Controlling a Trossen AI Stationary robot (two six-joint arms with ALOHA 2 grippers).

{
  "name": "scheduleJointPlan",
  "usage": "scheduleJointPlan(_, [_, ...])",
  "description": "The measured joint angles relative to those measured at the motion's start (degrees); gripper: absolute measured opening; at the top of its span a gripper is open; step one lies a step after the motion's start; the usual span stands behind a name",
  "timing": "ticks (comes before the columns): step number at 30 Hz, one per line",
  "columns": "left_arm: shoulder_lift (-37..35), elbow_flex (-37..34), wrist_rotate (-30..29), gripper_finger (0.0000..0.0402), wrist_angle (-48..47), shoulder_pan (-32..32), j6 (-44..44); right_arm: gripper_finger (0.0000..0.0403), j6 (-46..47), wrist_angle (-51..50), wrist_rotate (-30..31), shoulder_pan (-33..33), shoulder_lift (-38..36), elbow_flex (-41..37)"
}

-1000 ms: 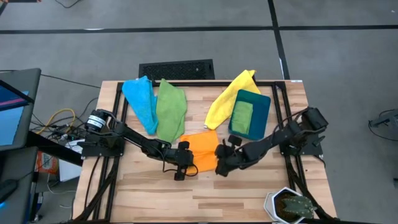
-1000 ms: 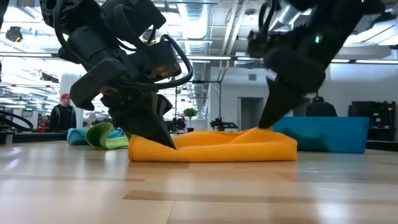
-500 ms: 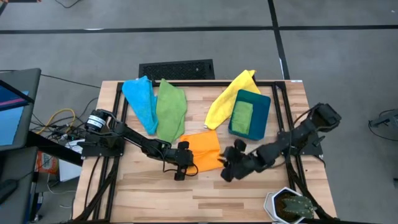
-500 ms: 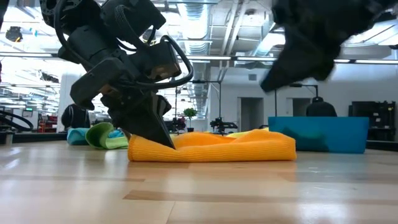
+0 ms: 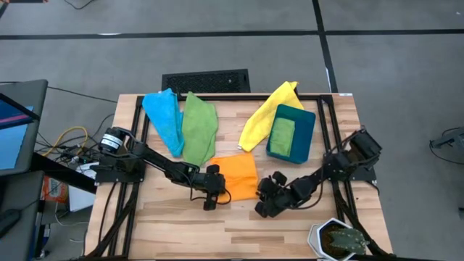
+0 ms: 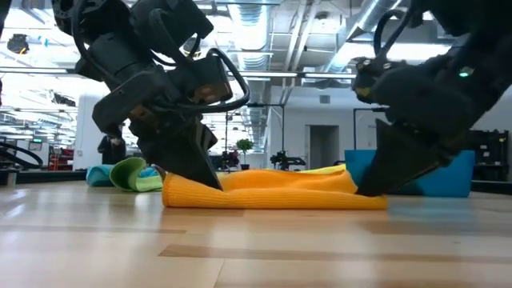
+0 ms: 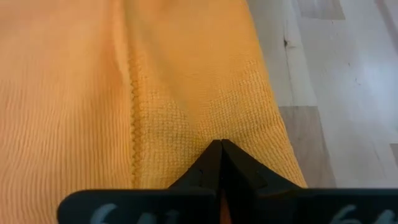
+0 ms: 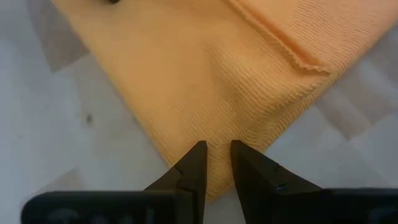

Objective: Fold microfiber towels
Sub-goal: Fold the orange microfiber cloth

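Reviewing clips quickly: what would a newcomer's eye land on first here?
The orange towel at the table's front centre, with both dark arms bent over it: the left pincer shut on one edge, the right pincer slightly parted at the opposite corner. Behind lie blue, green and yellow towels.

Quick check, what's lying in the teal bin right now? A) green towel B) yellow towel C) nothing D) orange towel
A: the high view shows a folded green towel lying inside the teal bin, while the orange towel is on the table between both grippers.
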Motion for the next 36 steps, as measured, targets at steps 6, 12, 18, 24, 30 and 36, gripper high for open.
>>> scheduleJointPlan(6, [-5.0,0.7,-1.1,0.0000,-2.7,-0.1,-1.1,0.0097,0.0,-1.0,-0.2,0.1,-0.6,0.0])
scheduleJointPlan(12, [-6.8,0.3,-11.2,0.0000,1.1,0.1,-0.7,0.0097,-0.7,-0.7,-0.3,0.0,-0.6,-0.1])
scheduleJointPlan(18, [-1.0,0.4,-7.5,0.0000,4.9,-0.5,-0.7,0.0097,-1.5,-0.8,-0.3,0.0,-0.6,-0.1])
scheduleJointPlan(24, [0.5,0.5,-13.6,0.0000,0.2,-0.7,0.3,0.0097,-1.5,-0.8,-0.3,0.2,-0.6,-0.1])
scheduleJointPlan(30, [0.4,0.6,-12.5,0.0000,-1.4,0.6,0.3,0.0097,-2.6,-1.9,1.8,1.7,-4.4,-0.3])
scheduleJointPlan(36, [0.4,0.6,-12.1,0.0000,-1.3,0.6,0.3,0.0097,-4.5,-3.9,15.9,1.5,-9.6,-0.2])
